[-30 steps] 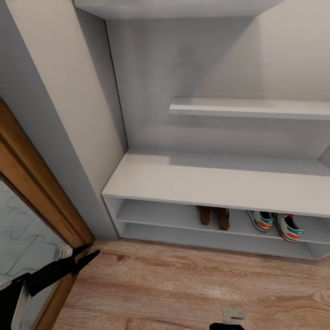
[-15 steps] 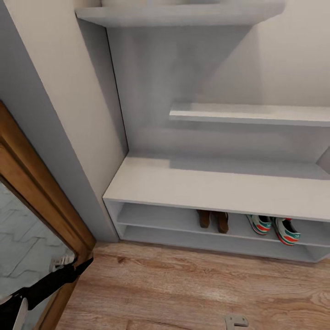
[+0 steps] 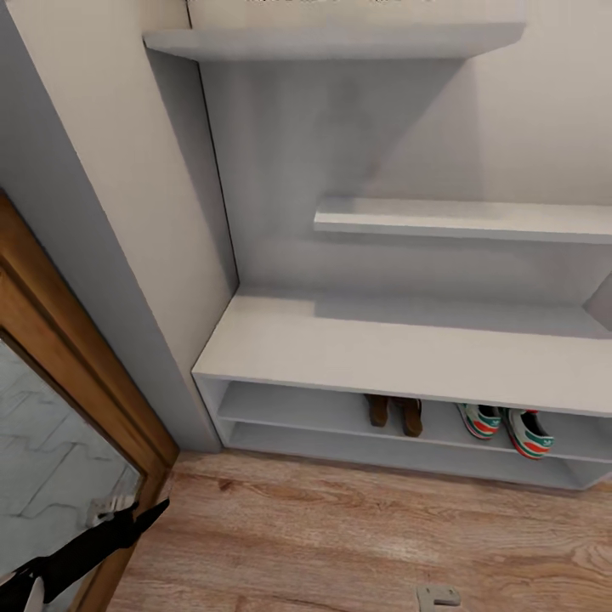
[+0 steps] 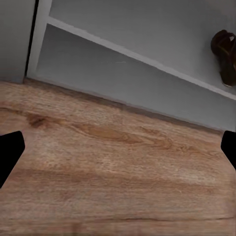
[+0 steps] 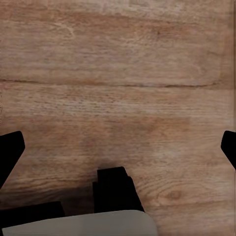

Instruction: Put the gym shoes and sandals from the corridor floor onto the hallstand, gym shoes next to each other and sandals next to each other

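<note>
The pale grey hallstand (image 3: pixel 382 348) fills the head view, with a wide bench top and low shelves beneath. On the upper low shelf the two brown sandals (image 3: pixel 395 414) stand side by side. Right of them, the two gym shoes (image 3: pixel 506 425) sit next to each other. One sandal (image 4: pixel 225 56) also appears on that shelf in the left wrist view. My left gripper (image 3: pixel 136 518) hangs low at the left over the corridor floor (image 3: pixel 340 535), open and empty (image 4: pixel 118 152). My right gripper (image 5: pixel 118 152) points down at the floor planks, open and empty.
A wood-framed doorway (image 3: pixel 76 374) with pale tiled floor beyond stands at the left, close to my left arm. Staggered upper shelves (image 3: pixel 459 217) jut out above the bench. A small grey part of the robot (image 3: pixel 438 595) shows at the bottom edge.
The whole head view has shifted, so the camera moved; the rack sits slightly lower in frame. My left arm has sunk towards the bottom left corner. The shoes have stayed on the shelf.
</note>
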Controlling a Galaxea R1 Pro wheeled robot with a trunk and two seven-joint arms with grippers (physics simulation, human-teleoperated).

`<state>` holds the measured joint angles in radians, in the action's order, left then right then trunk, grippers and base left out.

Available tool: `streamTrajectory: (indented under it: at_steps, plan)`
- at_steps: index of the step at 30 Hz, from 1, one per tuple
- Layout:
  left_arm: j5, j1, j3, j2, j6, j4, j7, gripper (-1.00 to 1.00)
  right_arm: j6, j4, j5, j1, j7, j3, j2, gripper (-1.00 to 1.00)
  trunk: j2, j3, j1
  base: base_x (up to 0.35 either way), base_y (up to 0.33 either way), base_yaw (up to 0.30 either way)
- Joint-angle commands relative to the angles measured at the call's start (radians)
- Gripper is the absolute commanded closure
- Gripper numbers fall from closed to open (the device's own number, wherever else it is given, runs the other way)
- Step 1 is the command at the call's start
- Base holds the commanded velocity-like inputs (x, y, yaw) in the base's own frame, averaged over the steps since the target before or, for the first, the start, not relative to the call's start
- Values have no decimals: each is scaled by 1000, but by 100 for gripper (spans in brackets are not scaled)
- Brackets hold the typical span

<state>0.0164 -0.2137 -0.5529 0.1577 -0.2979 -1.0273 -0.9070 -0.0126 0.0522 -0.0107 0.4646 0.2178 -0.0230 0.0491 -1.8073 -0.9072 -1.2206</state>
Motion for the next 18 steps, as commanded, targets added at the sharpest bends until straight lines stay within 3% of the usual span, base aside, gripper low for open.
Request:
streamTrajectory:
  at_steps: [1, 8, 15, 18]
  plan:
    - [1, 5, -1, 0, 0, 7, 27, -100, 0, 0, 0, 0, 0, 0, -1, -100, 7, 3, 4, 0, 0, 0]
    - [4, 9, -2, -4, 0, 123, 236, -100, 0, 0, 0, 0, 0, 0, -1, -100, 56, 25, 31, 0, 0, 0]
    - [2, 10, 0, -4, 2, 209, 294, -100, 0, 0, 0, 0, 0, 0, 0, -100, 105, 47, 58, 0, 0, 0]
    - [1, 10, 2, -5, 2, 245, 349, -100, 0, 0, 0, 0, 0, 0, 0, -100, 126, 57, 69, 0, 0, 0]
